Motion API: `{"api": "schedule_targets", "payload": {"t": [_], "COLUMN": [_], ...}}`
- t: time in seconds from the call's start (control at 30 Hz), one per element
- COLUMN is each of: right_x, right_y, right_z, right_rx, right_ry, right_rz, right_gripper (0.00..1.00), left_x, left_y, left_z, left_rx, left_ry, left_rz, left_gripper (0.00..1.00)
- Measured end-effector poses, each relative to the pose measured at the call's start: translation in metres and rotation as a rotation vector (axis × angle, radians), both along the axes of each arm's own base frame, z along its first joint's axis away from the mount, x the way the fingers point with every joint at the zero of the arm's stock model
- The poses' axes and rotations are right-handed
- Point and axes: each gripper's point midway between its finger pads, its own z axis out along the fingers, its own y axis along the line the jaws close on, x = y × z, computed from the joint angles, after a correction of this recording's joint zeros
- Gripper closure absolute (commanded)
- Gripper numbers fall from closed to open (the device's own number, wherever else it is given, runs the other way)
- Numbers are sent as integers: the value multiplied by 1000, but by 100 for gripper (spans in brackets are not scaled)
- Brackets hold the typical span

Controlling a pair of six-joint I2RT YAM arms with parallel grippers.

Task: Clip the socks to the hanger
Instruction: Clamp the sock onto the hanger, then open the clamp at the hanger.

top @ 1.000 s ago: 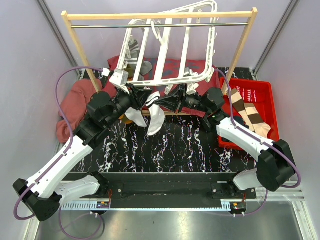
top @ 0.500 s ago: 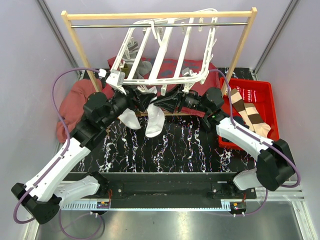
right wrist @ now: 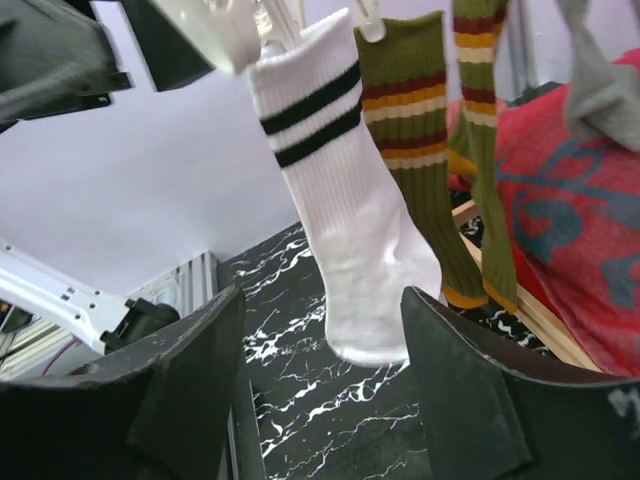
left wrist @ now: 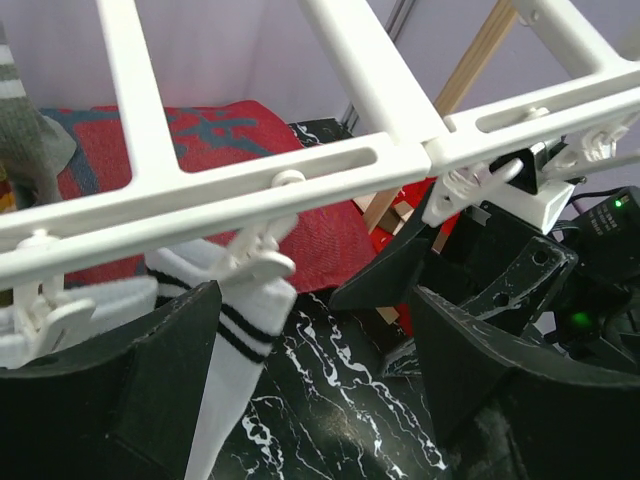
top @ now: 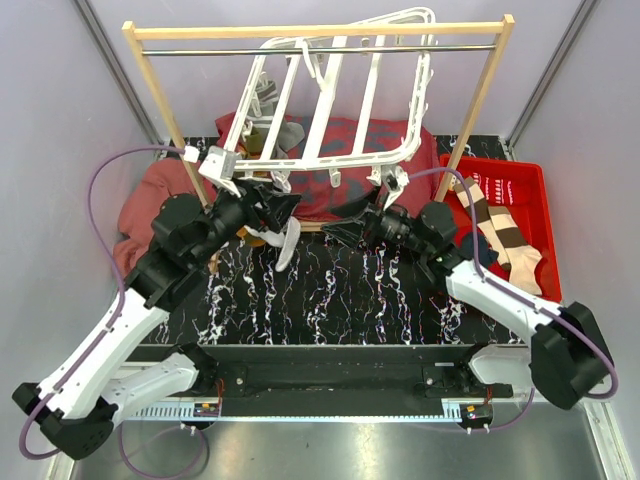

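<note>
Clipping of white sock (right wrist: 340,190) to hanger (left wrist: 130,205) appears done; left pincer (left wrist: 315,310) and right pincer (right wrist: 322,300) gape empty; next, fetch brown striped sock (top: 500,235).

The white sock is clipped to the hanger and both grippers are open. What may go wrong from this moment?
1. The white sock seems held only at its cuff edge by a clip; it may slip off.
2. The left gripper and right gripper stand open close under the tilted hanger; pulling back, either may bump it and shake the sock loose.
</note>
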Motion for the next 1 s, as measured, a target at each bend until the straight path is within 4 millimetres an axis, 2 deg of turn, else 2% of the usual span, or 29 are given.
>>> {"api": "schedule_targets", "payload": {"t": [0.1, 0.23, 0.33, 0.47, 0.63, 0.9, 1.0], "right_x": [-4, -9, -17, -26, -36, -37, -33], "right_y": [-12, -28, -41, -55, -68, -50, -45], "right_z": [-6, -16, -19, -9, 13, 35, 36], "right_rx": [4, 7, 10, 20, 6, -87, -119], "right_ry": [2, 9, 6, -34, -135, -296, -345], "right_rz": [-56, -121, -167, -209, -255, -310, -352], "right_gripper": [23, 18, 18, 17, 16, 15, 15], "left_x": [-16, -36, -55, -66, -62, -45, -41], "left_y": [4, -2, -20, -42, -62, -64, -65], "left_z": [8, 16, 26, 32, 25, 21, 21], "left_rx": [-20, -33, -37, -24, 26, 44, 35], "left_ry": [-10, -15, -16, -18, -3, 13, 17], "left_rz": [-11, -49, -113, -145, -104, -12, 10], "left_gripper": [20, 19, 19, 19, 19, 19, 19]}}
